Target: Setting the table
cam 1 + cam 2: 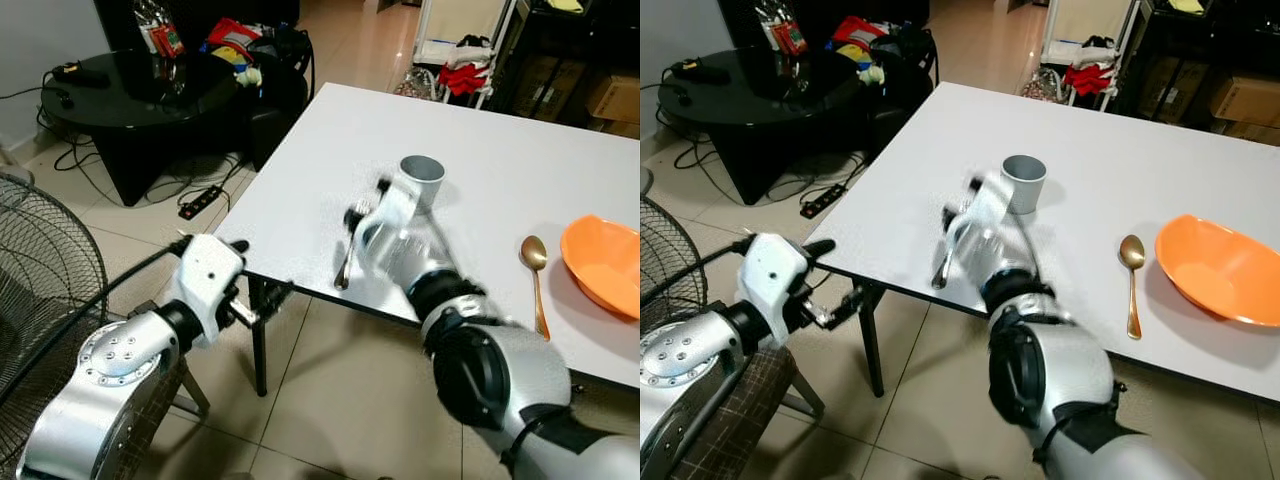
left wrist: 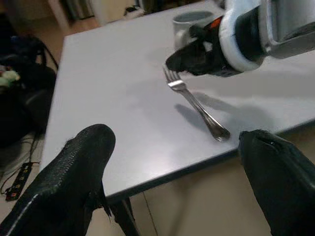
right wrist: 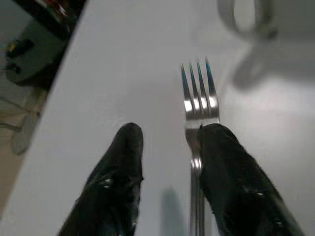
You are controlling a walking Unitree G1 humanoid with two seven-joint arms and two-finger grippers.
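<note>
A: What's laid out?
B: Cup, spoon and orange bowl sit on the surface.
A: And the fork?
B: Near the front edge; the right claw is parted, one finger above it. Left claw wide open, off the corner.

A round black side table cluttered with bright packets stands on the tiled floor, a power strip beside it and a wire fan guard nearby.
</note>
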